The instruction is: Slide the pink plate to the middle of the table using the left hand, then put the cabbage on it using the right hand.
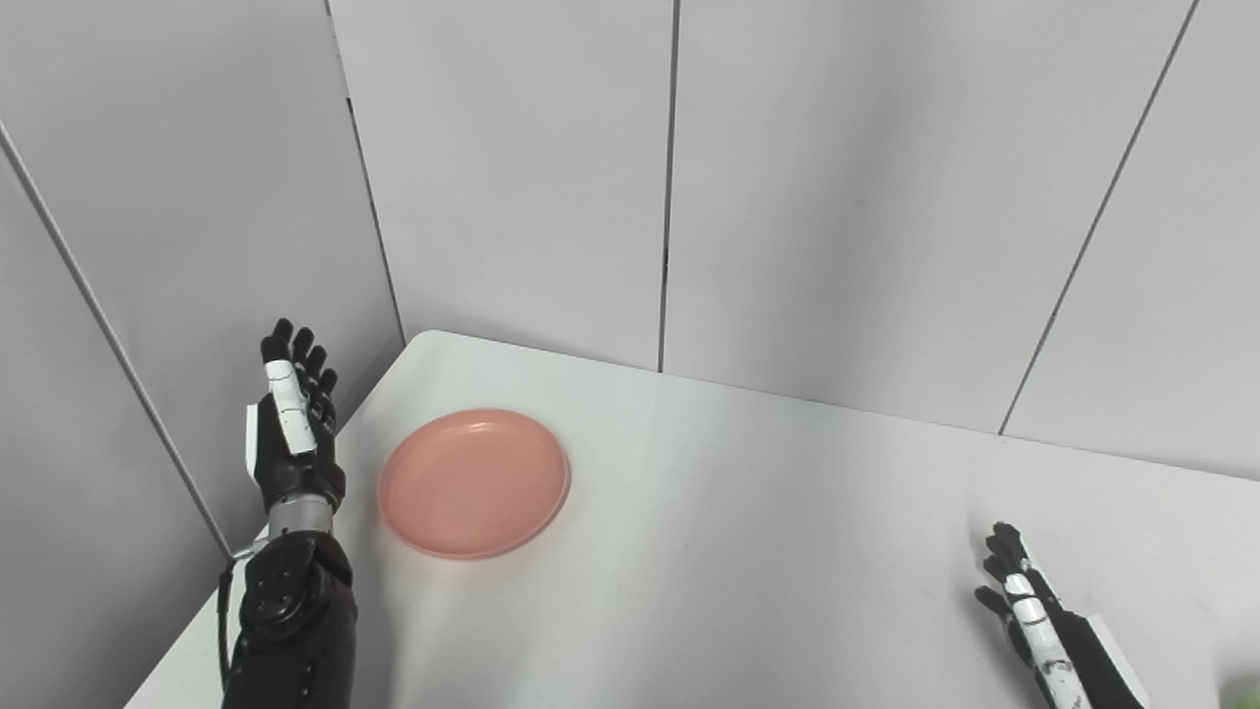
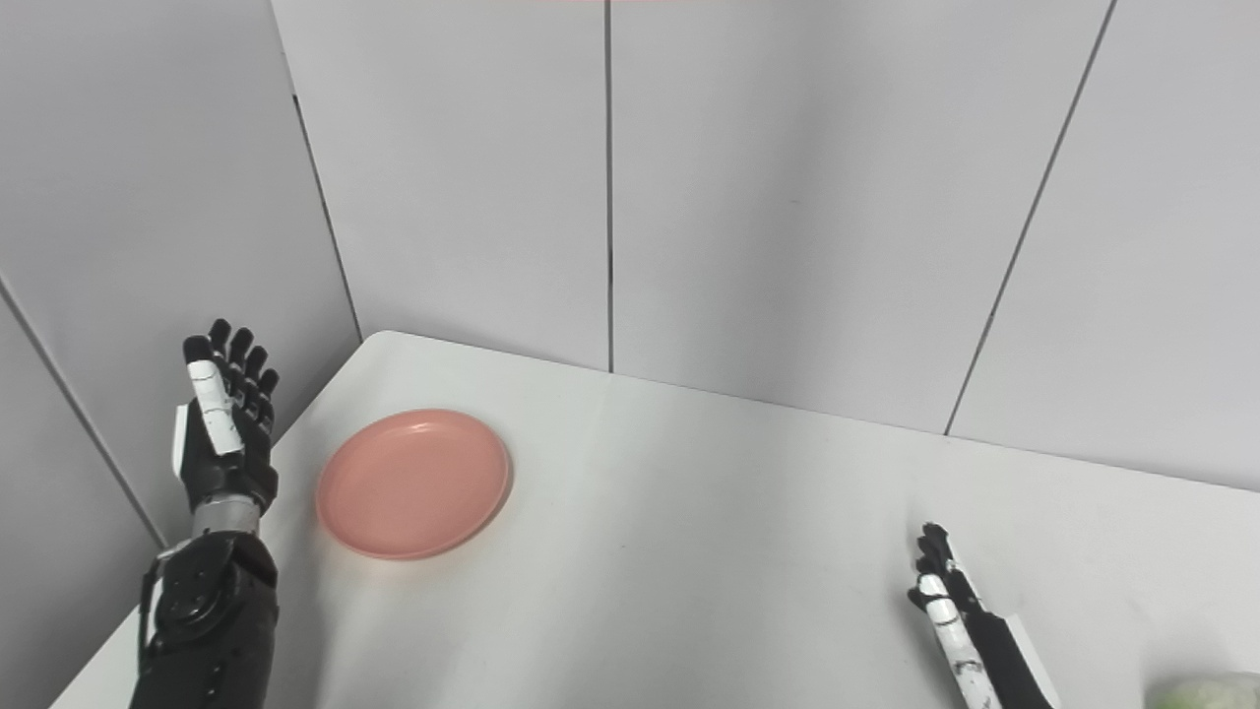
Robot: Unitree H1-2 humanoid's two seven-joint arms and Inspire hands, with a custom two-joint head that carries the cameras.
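Observation:
A round pink plate [image 1: 473, 483] lies flat and empty on the left part of the white table [image 1: 748, 551]. My left hand [image 1: 293, 418] is raised upright at the table's left edge, just left of the plate and not touching it, fingers straight and apart, holding nothing. At the lower right my right hand [image 2: 950, 606] hovers low over the table, fingers extended, empty. A pale green cabbage [image 2: 1206, 691] shows only as a sliver at the bottom right corner, to the right of that hand.
Grey wall panels [image 1: 787, 197] close in the table on the far side and on the left, right behind my left hand. The table's rounded far-left corner [image 1: 428, 340] lies just beyond the plate.

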